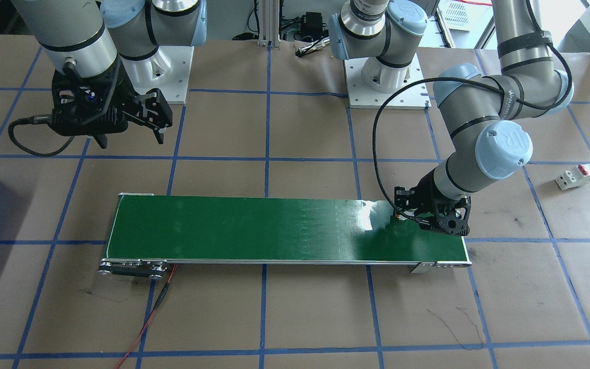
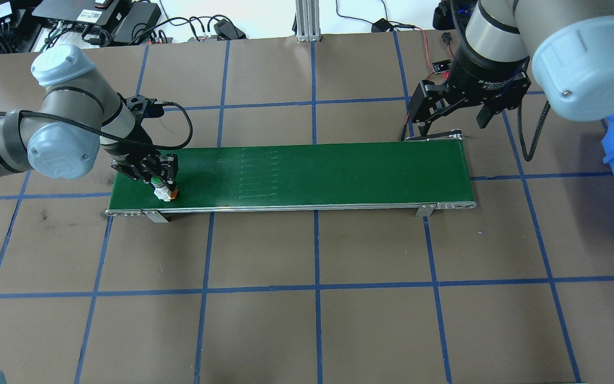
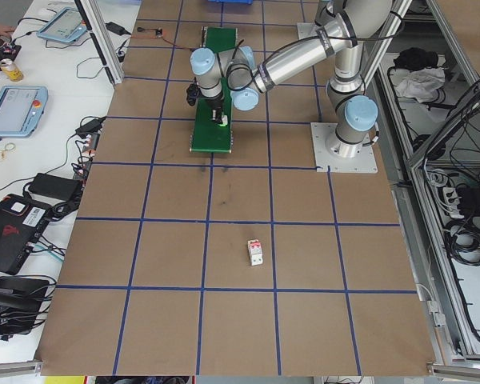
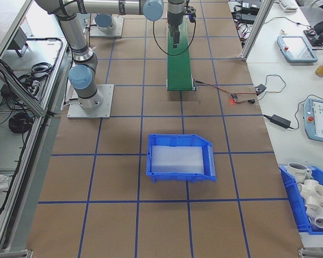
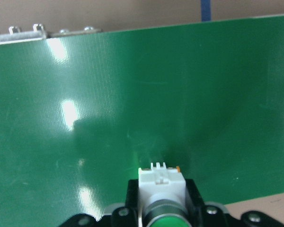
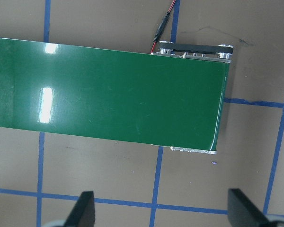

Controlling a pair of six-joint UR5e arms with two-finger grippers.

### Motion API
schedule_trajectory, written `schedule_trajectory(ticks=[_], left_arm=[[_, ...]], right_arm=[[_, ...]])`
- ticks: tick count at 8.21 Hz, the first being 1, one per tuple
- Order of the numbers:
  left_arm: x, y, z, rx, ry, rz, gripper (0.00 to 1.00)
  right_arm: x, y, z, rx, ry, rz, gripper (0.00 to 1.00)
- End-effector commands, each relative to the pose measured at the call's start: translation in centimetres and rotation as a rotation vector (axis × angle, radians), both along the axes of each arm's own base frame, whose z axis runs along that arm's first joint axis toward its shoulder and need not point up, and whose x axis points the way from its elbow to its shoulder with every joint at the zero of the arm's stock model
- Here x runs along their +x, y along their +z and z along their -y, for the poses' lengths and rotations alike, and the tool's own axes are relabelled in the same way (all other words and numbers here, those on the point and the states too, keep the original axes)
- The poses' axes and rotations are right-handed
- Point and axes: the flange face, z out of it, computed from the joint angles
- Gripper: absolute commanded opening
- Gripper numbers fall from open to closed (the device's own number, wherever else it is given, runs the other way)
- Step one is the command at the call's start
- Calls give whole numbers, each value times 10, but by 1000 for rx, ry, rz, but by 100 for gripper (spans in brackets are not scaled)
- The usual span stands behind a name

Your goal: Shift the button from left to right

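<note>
Overhead exterior: my left hand (image 2: 159,178) grips the button (image 2: 163,190) at the belt's (image 2: 312,173) left end; right hand (image 2: 453,114) waits open at the far end.

This is a robotics lab or test cell: two grey industrial arms with pale blue joint caps are bolted by white base plates (image 1: 384,82) to a large table (image 2: 307,298) covered in brown paper and marked into squares with blue tape. A small green conveyor belt (image 2: 307,173) sits on it. Along the table's edges run aluminium framing (image 4: 255,27), teach pendants (image 3: 12,108), power supplies and loose cables, and blue parts bins (image 4: 180,157).
</note>
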Motion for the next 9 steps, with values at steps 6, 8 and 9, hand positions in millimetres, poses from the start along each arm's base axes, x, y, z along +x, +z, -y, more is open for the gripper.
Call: schedule_trajectory(ticks=[6, 8, 9], left_arm=[[4, 39, 52, 27, -20, 16, 0], [6, 33, 61, 17, -26, 19, 0], [7, 25, 64, 20, -31, 17, 0]], right_arm=[[0, -1, 0, 2, 0, 0, 100], [0, -1, 0, 2, 0, 0, 100], [0, -1, 0, 0, 0, 0, 100]])
